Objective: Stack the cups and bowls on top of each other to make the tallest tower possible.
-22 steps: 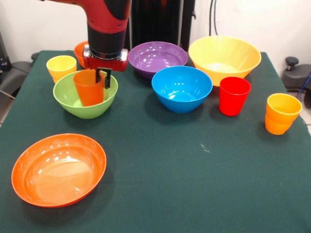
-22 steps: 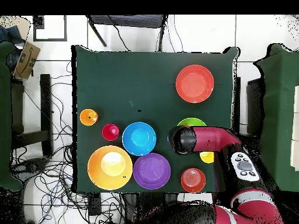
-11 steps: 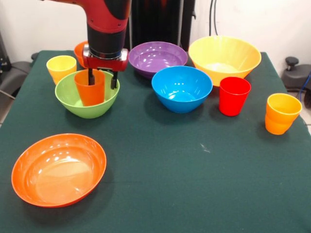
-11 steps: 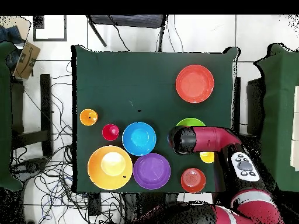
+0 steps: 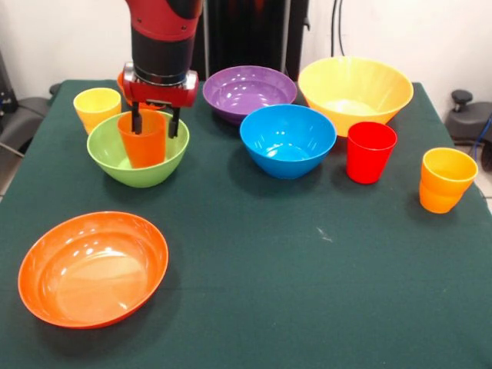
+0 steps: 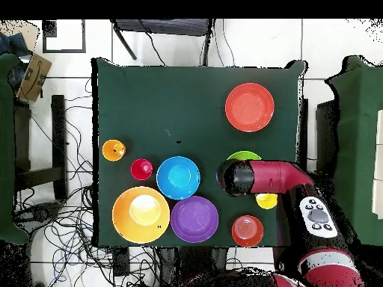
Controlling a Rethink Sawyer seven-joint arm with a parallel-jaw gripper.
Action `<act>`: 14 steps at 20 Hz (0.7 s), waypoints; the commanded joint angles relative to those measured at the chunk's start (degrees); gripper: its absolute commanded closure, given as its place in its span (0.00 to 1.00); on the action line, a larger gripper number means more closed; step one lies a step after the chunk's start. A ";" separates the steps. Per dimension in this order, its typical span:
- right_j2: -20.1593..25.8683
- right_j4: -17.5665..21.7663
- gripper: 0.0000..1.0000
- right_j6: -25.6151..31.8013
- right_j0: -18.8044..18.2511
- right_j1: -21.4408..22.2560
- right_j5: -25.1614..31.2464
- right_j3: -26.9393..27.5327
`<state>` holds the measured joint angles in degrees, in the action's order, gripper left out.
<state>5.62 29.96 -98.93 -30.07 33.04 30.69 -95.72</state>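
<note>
Front and overhead views of the desk [image 5: 254, 254]. The jaws [image 5: 154, 123] stand spread, one finger over the orange cup's mouth and the other outside the cup, apparently clear of its rim. The cup sits upright inside the green bowl [image 5: 138, 157]. Just beside the bowl stands the yellow cup [image 5: 97, 107]; the small orange bowl [image 5: 124, 78] is partly hidden by the arm. The purple bowl [image 5: 248, 91], blue bowl [image 5: 287, 140] and big yellow bowl [image 5: 355, 92] cluster together. The red cup [image 5: 370, 151] and yellow-orange cup [image 5: 446, 179] stand apart. The wide orange bowl [image 5: 93, 267] lies alone.
</note>
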 commanded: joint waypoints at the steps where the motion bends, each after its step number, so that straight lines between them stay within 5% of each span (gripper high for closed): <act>1: 6.29 0.26 0.00 6.06 0.50 2.44 5.36 -1.05; 14: 7.75 -1.88 0.00 6.11 -0.16 6.54 9.36 -6.70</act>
<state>7.31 28.99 -98.93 -30.14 39.08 34.25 -96.95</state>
